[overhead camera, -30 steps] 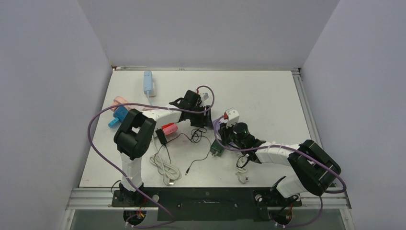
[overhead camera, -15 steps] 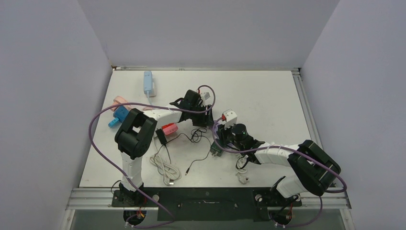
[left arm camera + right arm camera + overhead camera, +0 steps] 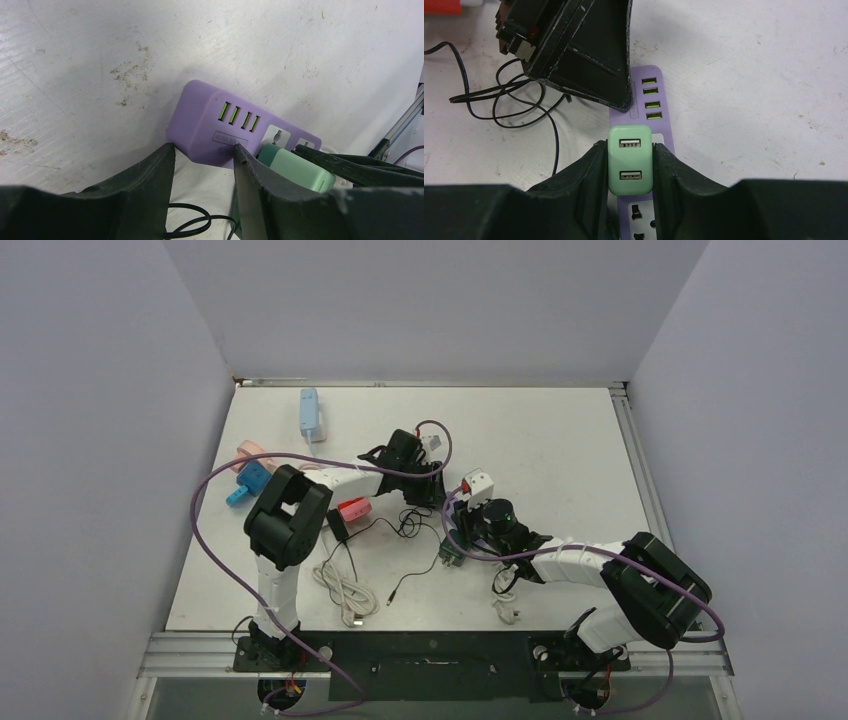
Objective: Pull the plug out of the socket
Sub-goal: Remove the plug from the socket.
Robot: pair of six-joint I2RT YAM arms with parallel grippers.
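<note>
Scuffed white bench under grey walls carries one purple power strip, lying flat near the middle. One pale green plug is seated upright in a socket just past the strip's four green USB ports.

The right pincer is pinching the plug by its two flat sides. The left pincer is part-spread. Its tips sit against the strip's long edge at the USB end with nothing caught between them, so it looks to be bracing the strip.

The plug looks like light, rigid, smooth plastic that the socket holds only by friction. It could slip if held high, so a low hold on the side faces and a straight pull should suit. The strip seems light enough to lift with the plug unless it is pinned down.

The plug's top shows two ports of its own. One loose black cable curls beside the strip.
</note>
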